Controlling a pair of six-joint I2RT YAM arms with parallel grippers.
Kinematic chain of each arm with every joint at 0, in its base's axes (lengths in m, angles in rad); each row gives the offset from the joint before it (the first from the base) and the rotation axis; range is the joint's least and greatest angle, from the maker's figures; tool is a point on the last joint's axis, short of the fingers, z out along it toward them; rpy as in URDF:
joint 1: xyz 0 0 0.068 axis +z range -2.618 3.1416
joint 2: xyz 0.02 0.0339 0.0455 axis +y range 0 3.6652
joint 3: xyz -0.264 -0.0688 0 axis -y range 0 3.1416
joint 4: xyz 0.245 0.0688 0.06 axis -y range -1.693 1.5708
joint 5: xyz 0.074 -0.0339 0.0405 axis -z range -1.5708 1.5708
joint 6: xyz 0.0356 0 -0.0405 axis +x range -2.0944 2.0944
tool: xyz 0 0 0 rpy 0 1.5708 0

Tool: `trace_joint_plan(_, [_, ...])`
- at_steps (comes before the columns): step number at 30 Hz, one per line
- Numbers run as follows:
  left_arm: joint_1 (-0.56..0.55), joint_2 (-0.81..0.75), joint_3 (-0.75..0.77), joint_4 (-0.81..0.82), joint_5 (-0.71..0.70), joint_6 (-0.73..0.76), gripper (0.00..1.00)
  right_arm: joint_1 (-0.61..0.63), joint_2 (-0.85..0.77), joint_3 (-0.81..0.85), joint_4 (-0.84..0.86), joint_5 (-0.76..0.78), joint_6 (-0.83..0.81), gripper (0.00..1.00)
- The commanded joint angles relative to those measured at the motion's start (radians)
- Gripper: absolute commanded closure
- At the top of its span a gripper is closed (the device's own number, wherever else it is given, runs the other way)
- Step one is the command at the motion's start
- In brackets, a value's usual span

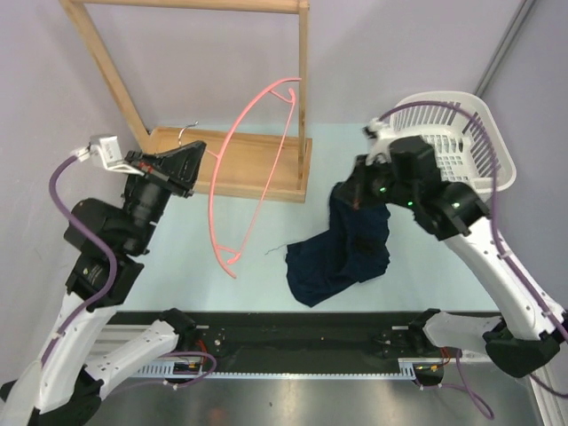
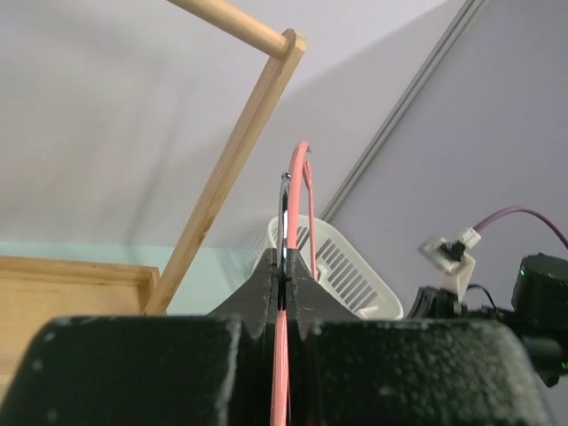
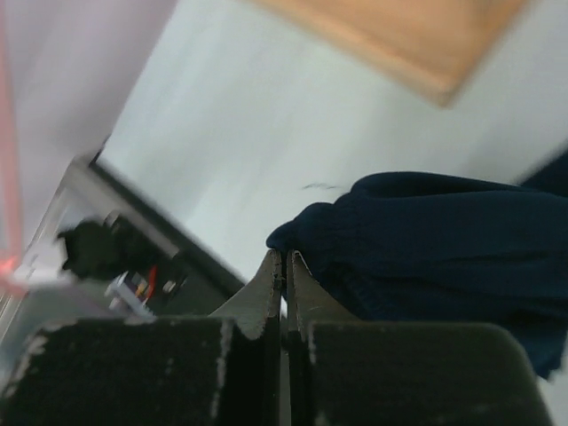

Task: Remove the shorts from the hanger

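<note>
The pink-red hanger (image 1: 213, 191) hangs bare in the air over the table's middle, tilted, its lower end near the front rail. My left gripper (image 1: 201, 160) is shut on it near its metal hook; in the left wrist view the pink bar (image 2: 280, 355) runs between the pressed jaws of that gripper (image 2: 286, 257). The navy shorts (image 1: 342, 257) are off the hanger, to its right. Their lower part lies bunched on the table and their upper edge is lifted by my right gripper (image 1: 344, 192). In the right wrist view this gripper (image 3: 286, 256) is shut, with the shorts' gathered edge (image 3: 444, 240) at its tips.
A light wooden rack (image 1: 303, 89) stands at the back, its flat base (image 1: 240, 169) behind the hanger. A white slotted basket (image 1: 484, 146) sits at the back right, behind the right arm. The black front rail (image 1: 293, 333) runs along the near edge.
</note>
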Motion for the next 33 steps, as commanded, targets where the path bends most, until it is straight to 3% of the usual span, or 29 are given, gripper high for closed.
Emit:
trace_joint_plan(1, [0.005,0.063,0.109,-0.02,-0.003,0.064,1.0,0.243,0.023,0.003,0.212,-0.216,-0.006,1.0])
trace_joint_plan(6, [0.005,0.048,0.083,-0.036,-0.029,0.039,1.0,0.355,0.06,-0.011,0.317,-0.287,0.004,1.0])
trace_joint_plan(15, [0.005,-0.081,0.02,-0.137,-0.088,-0.013,1.0,0.355,0.109,-0.035,0.527,-0.488,0.087,1.0])
trace_joint_plan(19, [0.005,-0.109,0.026,-0.171,-0.108,-0.013,1.0,0.342,0.124,-0.037,0.536,-0.496,0.104,1.0])
trace_joint_plan(27, [0.005,-0.126,0.017,-0.172,-0.115,-0.021,1.0,0.161,0.069,-0.133,0.383,-0.481,0.11,1.0])
trace_joint_plan(33, [0.005,-0.08,0.022,-0.137,-0.082,-0.009,1.0,-0.114,0.011,-0.228,0.181,-0.448,0.047,1.0])
